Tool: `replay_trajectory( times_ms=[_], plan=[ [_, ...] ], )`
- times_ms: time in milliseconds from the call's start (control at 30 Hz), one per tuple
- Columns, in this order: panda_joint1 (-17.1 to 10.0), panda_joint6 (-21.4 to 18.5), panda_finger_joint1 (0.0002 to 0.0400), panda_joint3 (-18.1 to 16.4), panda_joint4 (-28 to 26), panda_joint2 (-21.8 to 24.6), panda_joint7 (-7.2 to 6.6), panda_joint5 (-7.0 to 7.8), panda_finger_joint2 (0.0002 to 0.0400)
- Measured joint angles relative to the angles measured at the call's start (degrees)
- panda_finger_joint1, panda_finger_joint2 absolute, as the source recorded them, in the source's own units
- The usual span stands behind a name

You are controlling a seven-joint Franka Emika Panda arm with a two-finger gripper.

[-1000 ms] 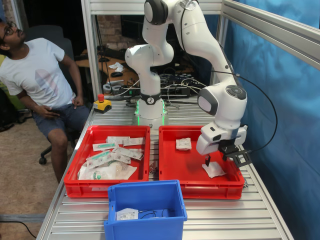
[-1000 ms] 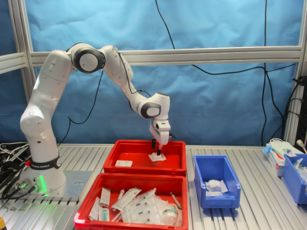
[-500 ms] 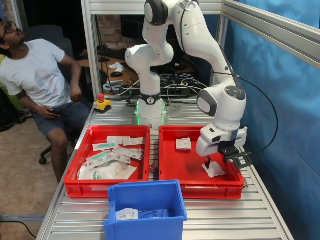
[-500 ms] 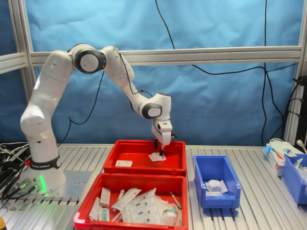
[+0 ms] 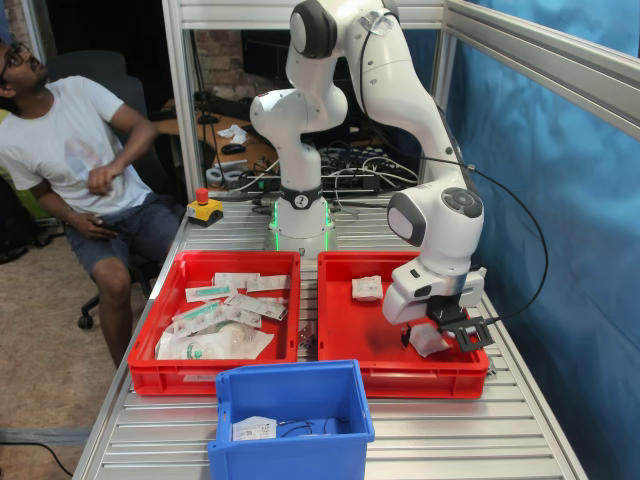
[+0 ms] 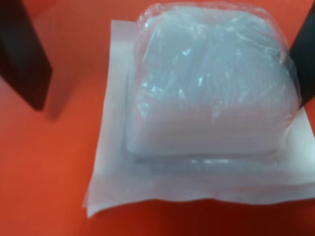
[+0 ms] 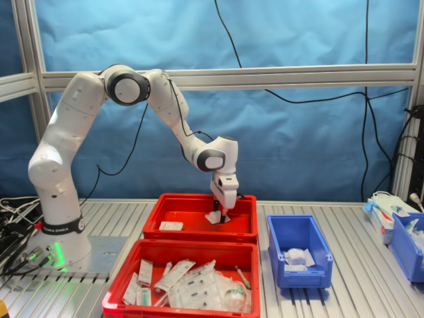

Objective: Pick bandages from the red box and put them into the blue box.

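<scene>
A white wrapped bandage [image 5: 430, 341] [image 7: 212, 217] lies in the red box [image 5: 385, 375] [image 7: 199, 233], near the first exterior view's right wall of it. My gripper [image 5: 424, 336] [image 7: 220, 214] is low over it and open. In the wrist view the puffy bandage [image 6: 211, 88] fills the picture, with one dark finger [image 6: 24, 54] standing clear of it on one side and the other finger [image 6: 306, 54] at its opposite edge. A second bandage [image 5: 367, 288] [image 7: 171, 226] rests farther back in the same box. The blue box [image 5: 290, 400] [image 7: 273, 245] stands apart, holding white wrapped items [image 7: 296, 256].
Beside the red box stands a second red tray [image 5: 215, 372] [image 7: 179, 246] full of flat printed packets. A seated person [image 5: 75, 150] is at the first exterior view's left, near a red stop button [image 5: 203, 197]. Another blue bin [image 7: 407, 246] and aluminium frame posts [image 5: 185, 110] border the table.
My gripper has come down onto the bandage and shifted slightly toward the first exterior view's left. The bandage has not moved. The seated person raised an arm.
</scene>
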State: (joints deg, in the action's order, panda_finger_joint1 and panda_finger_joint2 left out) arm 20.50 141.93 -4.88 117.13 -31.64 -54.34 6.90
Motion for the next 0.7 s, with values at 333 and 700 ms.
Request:
replay_trajectory(
  times_ms=[333,700],
  plan=[
    [0.15,0.08,0.0400,0.19,0.00,0.00,0.00,0.00,0.0400],
    [0.16,0.09,0.0389,0.37,-0.02,0.00,0.00,0.00,0.0389]
  ],
)
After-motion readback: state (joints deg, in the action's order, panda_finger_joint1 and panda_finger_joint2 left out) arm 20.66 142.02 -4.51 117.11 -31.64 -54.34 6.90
